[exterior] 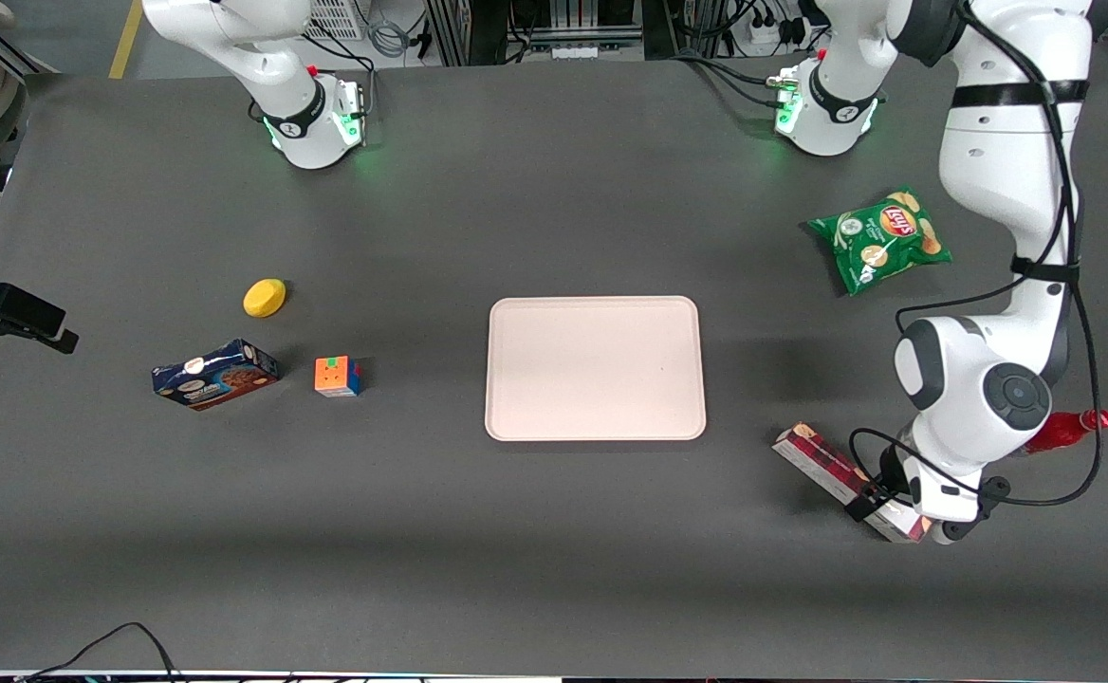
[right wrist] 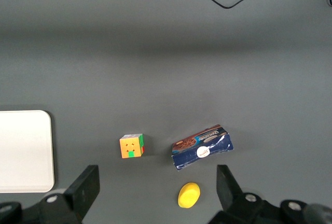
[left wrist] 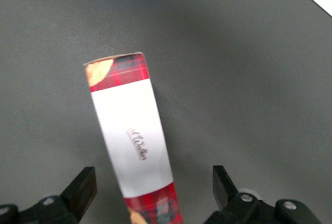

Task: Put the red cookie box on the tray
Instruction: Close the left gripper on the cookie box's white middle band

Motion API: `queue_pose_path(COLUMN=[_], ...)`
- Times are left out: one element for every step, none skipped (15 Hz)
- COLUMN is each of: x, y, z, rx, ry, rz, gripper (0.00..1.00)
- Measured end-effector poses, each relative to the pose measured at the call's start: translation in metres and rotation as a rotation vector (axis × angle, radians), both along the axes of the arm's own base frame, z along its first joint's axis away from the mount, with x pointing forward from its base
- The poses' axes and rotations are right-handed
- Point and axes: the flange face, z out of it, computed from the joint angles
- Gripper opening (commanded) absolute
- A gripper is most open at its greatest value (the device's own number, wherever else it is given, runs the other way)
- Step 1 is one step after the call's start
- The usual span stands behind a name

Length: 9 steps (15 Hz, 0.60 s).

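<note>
- The red cookie box (exterior: 843,479) lies flat on the dark table (exterior: 516,550), nearest the front camera of all the items, toward the working arm's end.
- Its long axis runs diagonally: one end points toward the tray (exterior: 596,368), the other sits nearer the front camera, hidden under the wrist.
- The gripper (left wrist: 154,190) hovers directly over the box, fingers (left wrist: 83,189) spread wide and standing clear of the carton on either side, gripping nothing.
- In the wrist view the box (left wrist: 134,141) passes between the two fingers with its long axis crossing the line from one finger to the other, so a closing stroke would likely catch the narrow width.
- The box sits slightly nearer one finger than the other and a little tilted to the gripper, so a small centring and twist may help before lowering.
- The left arm is folded low, elbow raised and wrist pointing straight down at the table.
- A red bottle (exterior: 1071,429) lies just beside the arm, partly hidden by it.
- The tray sits mid-table, bare, well apart from the box; the carry would run toward the parked arm's end.
- A green chip bag (exterior: 878,239) lies farther from the front camera, out of that path.
</note>
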Motion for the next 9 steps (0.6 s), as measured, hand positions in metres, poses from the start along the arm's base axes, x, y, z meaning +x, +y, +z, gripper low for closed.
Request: queue_pose_path(x=[0.002,0.003,0.004,0.004,0.004,0.004,0.004,0.004,0.004], y=[-0.001,0.000,0.001,0.001,0.001,0.002,0.001,0.001,-0.001], z=[-0.005,-0.009,-0.013,-0.016,-0.019,-0.020,-0.021,-0.021,-0.021], rx=[0.002,0.008,0.013,0.017,0.019,0.019,0.019,0.017,0.015], ry=[0.002,0.004,0.007,0.011,0.014,0.016,0.017,0.017,0.017], rz=[0.005,0.008,0.009,0.010,0.011,0.013,0.018,0.025,0.031], gripper=[0.93,0.87,0.76,0.68,0.62,0.61,0.60,0.59,0.58])
